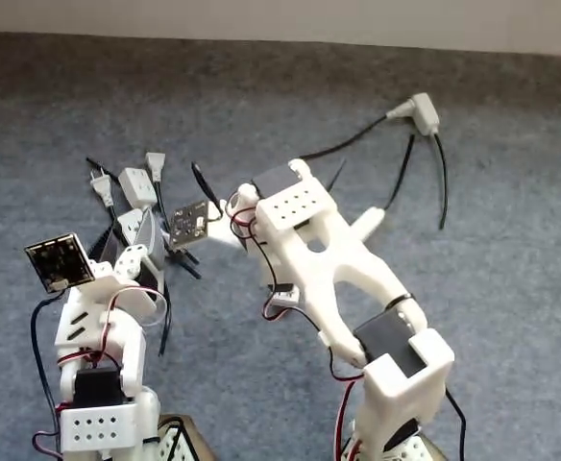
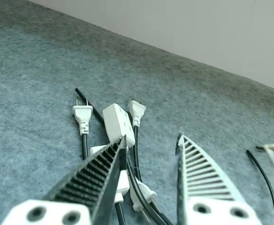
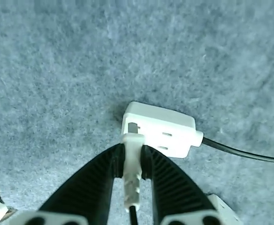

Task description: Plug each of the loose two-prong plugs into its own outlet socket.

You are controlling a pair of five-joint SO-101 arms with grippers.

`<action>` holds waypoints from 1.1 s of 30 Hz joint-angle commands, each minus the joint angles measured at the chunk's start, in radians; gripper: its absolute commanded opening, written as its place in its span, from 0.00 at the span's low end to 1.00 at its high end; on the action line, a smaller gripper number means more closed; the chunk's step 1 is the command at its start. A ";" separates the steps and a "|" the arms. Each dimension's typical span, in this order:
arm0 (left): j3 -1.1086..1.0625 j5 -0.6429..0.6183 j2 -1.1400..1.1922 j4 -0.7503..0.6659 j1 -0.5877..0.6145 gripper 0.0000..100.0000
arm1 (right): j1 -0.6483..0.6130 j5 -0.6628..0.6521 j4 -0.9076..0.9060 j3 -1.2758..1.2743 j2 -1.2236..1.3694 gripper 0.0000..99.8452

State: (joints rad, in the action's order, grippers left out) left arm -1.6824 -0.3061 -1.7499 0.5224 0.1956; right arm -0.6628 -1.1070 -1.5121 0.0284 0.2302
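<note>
Two loose plugs lie beside a white block point(image 2: 117, 122) toward the left of the worktop point(image 2: 29, 61), the first plug point(image 2: 82, 114) on one side and the second plug point(image 2: 137, 108) on the other. More cables point(image 2: 136, 185) are bunched nearer the arm. The left gripper point(image 2: 151, 138) hangs over this cluster with its claw partly open and nothing in it. The right gripper point(image 3: 132, 149) is clamped on a held plug point(image 3: 132, 187), pinching the flat sides of its body. The plug's front end touches an end socket of the outlet block point(image 3: 167, 126). I cannot tell whether the prongs are in, nor whether this is the block that the left wrist view shows.

These plugs look light, hard and smooth, so a hold on the flat faces just behind the prongs should suit best. The thin prongs would probably bend if pushed askew, and the block seems light enough to slide on the worktop unless braced.
</note>
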 commanded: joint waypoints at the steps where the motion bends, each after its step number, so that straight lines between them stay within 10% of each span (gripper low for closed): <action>1: -0.016 0.000 -0.012 0.000 -0.001 0.19 | 0.016 -0.038 0.013 0.002 -0.010 0.03; 33: -0.016 0.002 -0.012 0.000 -0.021 0.19 | 0.008 -0.057 0.010 -0.007 -0.008 0.03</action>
State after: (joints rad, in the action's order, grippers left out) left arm -1.6824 -0.3061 -1.7499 0.5224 0.1926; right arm -0.6352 -1.1546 -1.5106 0.0192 0.2302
